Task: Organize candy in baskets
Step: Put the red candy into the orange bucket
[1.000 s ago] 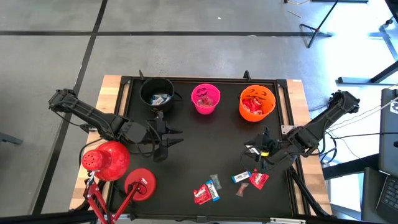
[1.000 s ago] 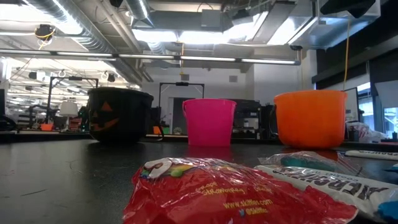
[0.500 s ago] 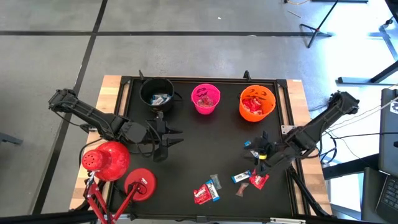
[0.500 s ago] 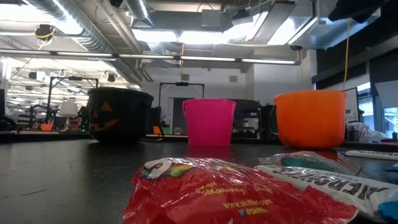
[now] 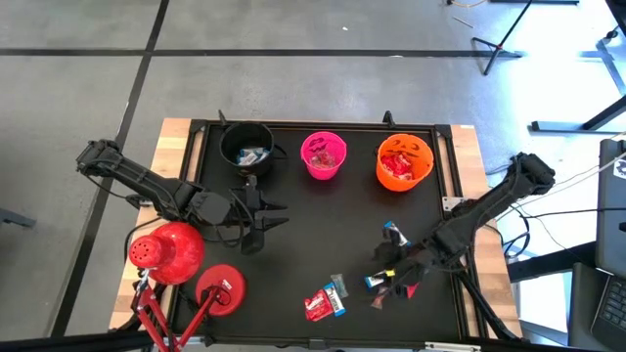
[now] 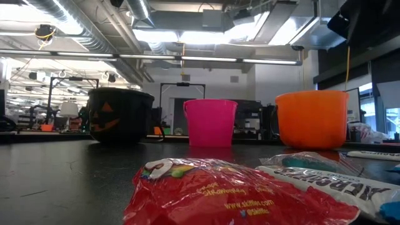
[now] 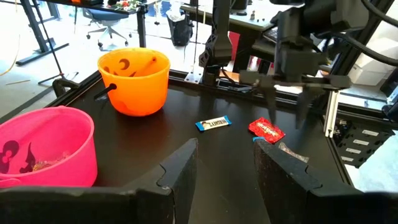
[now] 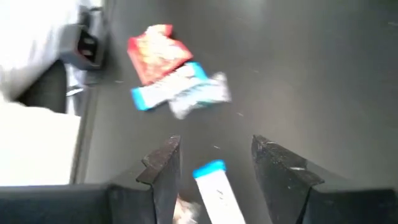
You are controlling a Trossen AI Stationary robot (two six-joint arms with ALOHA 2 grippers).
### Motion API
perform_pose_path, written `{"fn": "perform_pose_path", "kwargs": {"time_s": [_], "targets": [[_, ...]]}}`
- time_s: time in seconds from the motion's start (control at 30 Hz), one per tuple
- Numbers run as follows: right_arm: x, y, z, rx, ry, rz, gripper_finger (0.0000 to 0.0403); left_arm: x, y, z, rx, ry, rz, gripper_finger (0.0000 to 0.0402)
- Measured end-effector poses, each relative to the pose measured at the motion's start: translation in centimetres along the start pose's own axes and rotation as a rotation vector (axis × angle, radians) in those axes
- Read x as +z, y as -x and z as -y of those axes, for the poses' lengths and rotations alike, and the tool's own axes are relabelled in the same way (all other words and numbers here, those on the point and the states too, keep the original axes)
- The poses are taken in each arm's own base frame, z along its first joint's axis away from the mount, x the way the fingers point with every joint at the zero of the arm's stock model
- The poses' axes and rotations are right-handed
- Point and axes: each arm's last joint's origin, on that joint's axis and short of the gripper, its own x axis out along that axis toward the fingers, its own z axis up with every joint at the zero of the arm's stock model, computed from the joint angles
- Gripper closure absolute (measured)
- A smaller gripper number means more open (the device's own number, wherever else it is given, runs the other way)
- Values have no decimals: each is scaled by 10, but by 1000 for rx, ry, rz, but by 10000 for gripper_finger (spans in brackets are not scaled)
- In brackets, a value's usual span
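Observation:
Three baskets stand in a row at the far edge: a black one (image 5: 246,147), a pink one (image 5: 324,156) and an orange one (image 5: 404,162), each with candy inside. Loose candy lies near the front edge: a blue-and-white piece (image 8: 214,186), a red piece (image 7: 266,129), and a red, blue and grey cluster (image 5: 326,298). One blue candy (image 5: 393,233) lies alone farther back. My right gripper (image 5: 389,280) hangs open, pointing steeply down, its fingers either side of the blue-and-white piece. My left gripper (image 5: 266,211) waits open at centre left.
Two red dome-shaped lamp heads on red legs (image 5: 166,252) stand at the near left corner, beside my left arm. The black mat's raised rim (image 5: 455,196) runs close by my right arm. Bare mat (image 5: 323,230) lies between the baskets and the loose candy.
My right gripper has gone toward the table's near edge and down, tipping more steeply downward, and now hangs over the candy by the front edge. It has stayed open. The lone blue candy lies uncovered where the gripper stood before.

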Motion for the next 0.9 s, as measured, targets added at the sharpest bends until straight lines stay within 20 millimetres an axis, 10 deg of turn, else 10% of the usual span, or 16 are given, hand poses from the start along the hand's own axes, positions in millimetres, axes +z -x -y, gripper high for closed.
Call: {"fn": "perform_pose_path", "kwargs": {"time_s": [0.9], "targets": [[-32, 2, -8, 29, -237, -337, 215, 0, 0, 0, 0, 0, 0, 255]]}}
